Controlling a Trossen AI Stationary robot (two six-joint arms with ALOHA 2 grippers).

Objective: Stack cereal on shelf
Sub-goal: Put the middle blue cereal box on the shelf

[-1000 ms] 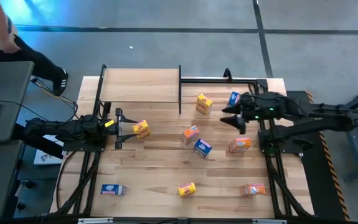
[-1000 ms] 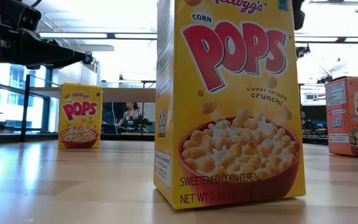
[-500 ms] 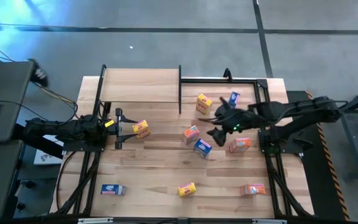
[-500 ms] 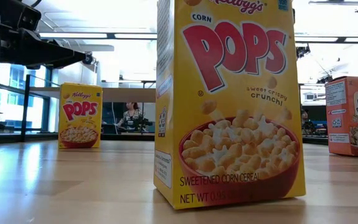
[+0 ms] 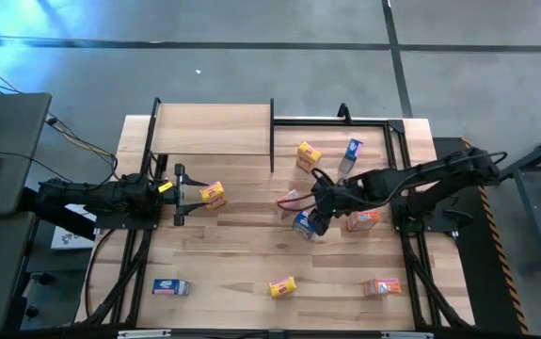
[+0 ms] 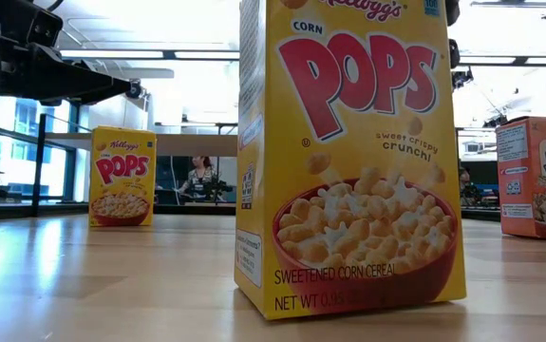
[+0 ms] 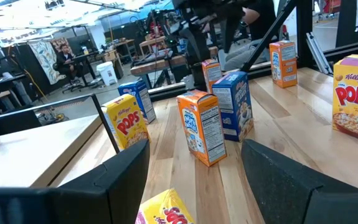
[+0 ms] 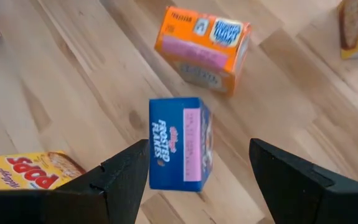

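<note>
Right gripper (image 5: 315, 218) is reaching out over the middle of the table (image 5: 232, 273), fingers spread wide apart and not clamped on anything. From its wrist view the blue cereal box (image 8: 179, 142) stands upright on the wood right between the two fingers (image 8: 119, 180), with neither finger touching it. An orange-red box (image 8: 202, 50) sits just past the blue one, and a yellow box (image 8: 23, 171) stands upright off to one side.

Left gripper (image 5: 178, 195) hangs near the left side of the table, just in front of the shelf (image 5: 209, 130), fingers apart too. A yellow box standing upright (image 5: 213, 195) is right by its fingertips and partly between them in its wrist view; no real squeeze on it that the views show.

Rest of the cereal is scattered on the table: a yellow one (image 5: 308, 156) and a blue one (image 5: 352, 153) up near the black frame, an orange-red one (image 5: 362, 219) beside the right arm, and along the front edge a blue (image 5: 169, 287), a yellow (image 5: 281, 286) and an orange-red (image 5: 382, 286). No boxes on the shelf board.
</note>
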